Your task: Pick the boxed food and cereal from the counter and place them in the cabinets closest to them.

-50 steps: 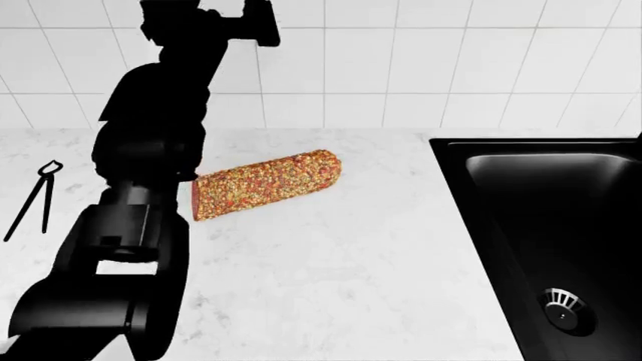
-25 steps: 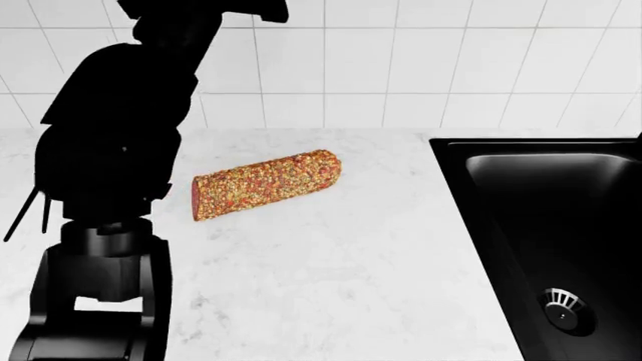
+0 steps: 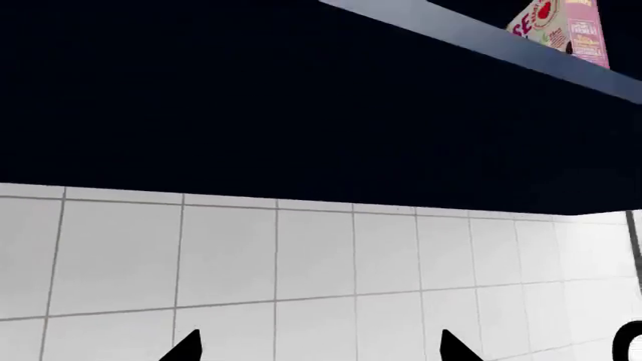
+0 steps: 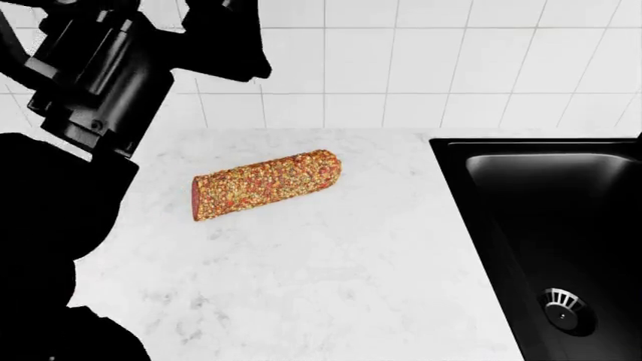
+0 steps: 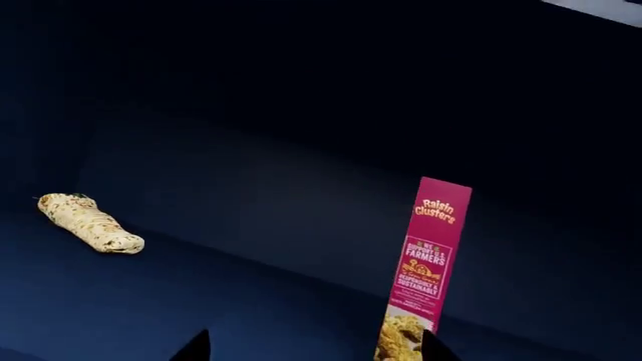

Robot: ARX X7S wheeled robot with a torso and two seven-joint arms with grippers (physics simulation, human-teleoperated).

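- The cereal (image 5: 428,271) stands upright inside the dark cabinet, a wrapped roll (image 5: 89,222) well apart.
- Right hand (image 5: 313,344) open just before it.
- Left hand (image 3: 319,347) open, facing wall tiles.
- Speckled sausage (image 4: 266,183) lies on the surface (image 4: 331,271) beside the black sink (image 4: 557,226).

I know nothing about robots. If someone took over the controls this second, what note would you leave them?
Left tool: open and empty, raised below the dark cabinet's underside, facing the tiled wall.
Right tool: open, inside the cabinet, beside the cereal box.
Cereal box: upright on the cabinet shelf, apparently placed. A wrapped roll lies further along.
Boxed food: on the cabinet shelf, near the edge.
Counter: only a seeded sausage log shows, next to the sink.
Left to do: pull the right tool out.
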